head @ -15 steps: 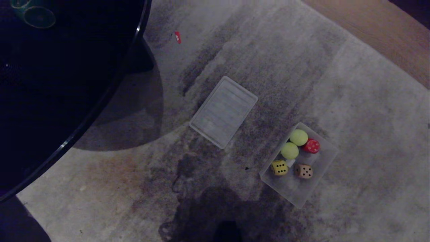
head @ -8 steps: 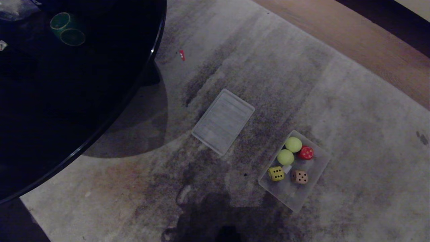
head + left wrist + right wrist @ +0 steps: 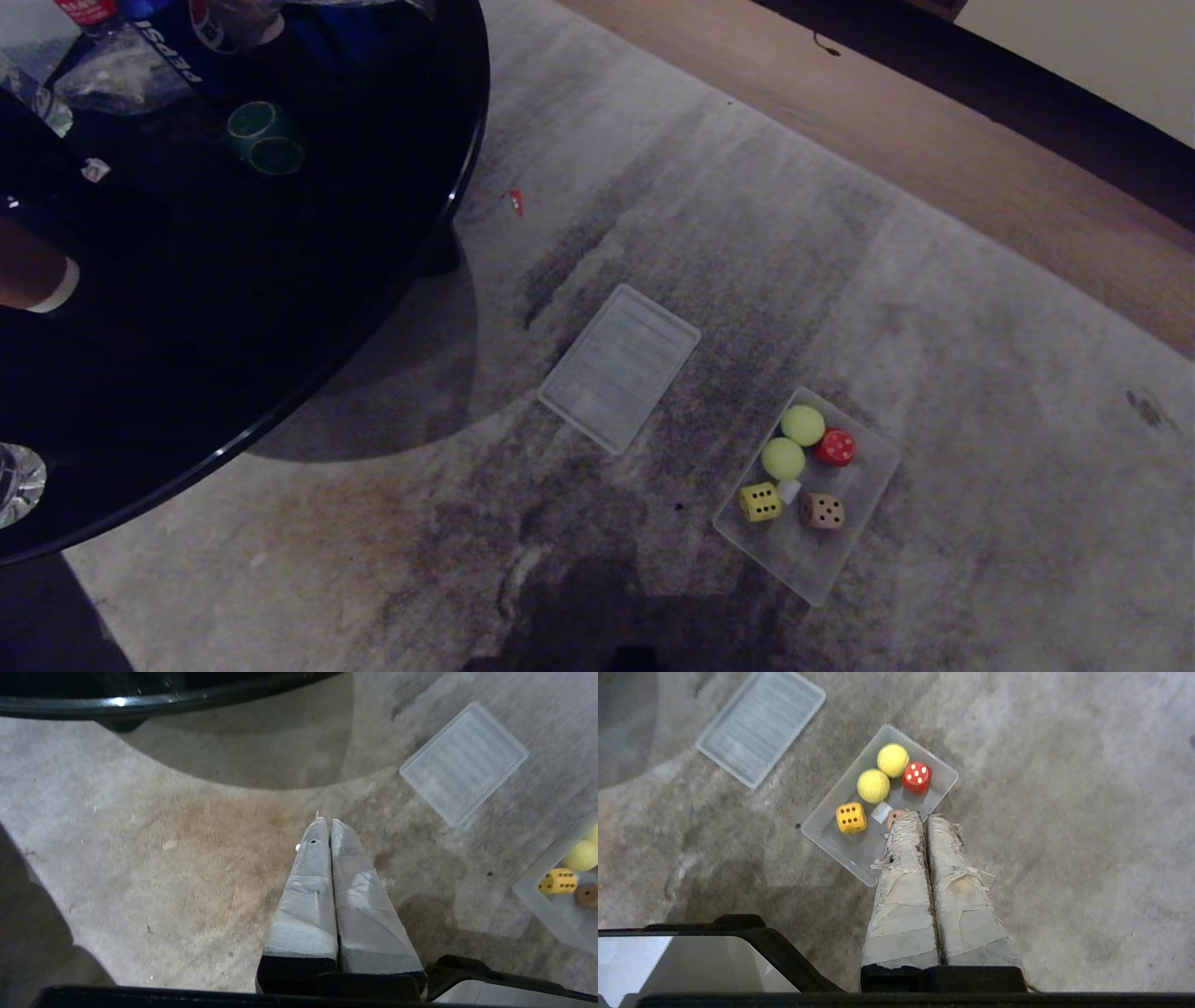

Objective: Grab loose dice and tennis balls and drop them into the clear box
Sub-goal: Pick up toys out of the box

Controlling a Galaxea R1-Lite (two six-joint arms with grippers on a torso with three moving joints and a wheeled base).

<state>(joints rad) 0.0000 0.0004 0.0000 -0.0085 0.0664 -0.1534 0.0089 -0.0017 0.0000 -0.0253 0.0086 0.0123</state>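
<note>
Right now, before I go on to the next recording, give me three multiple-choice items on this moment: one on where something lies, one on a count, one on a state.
1. Where does the ribbed lid lie?
A. On the clear box
B. On the rug beside the clear box, apart from it
C. On the black table

2. How many tennis balls are in the clear box?
A. One
B. Two
C. Four

3. How does the right claw stand?
A. Shut and empty
B. Wide open
C. Shut on a red die

Key: 1 B, the lid rests flat on the rug with carpet showing between it and the box. 2 B, two tennis balls sit side by side next to the red die, with a yellow die and a tan die as well. 3 A, the right wrist view shows its taped fingers pressed together with nothing between them.
</note>
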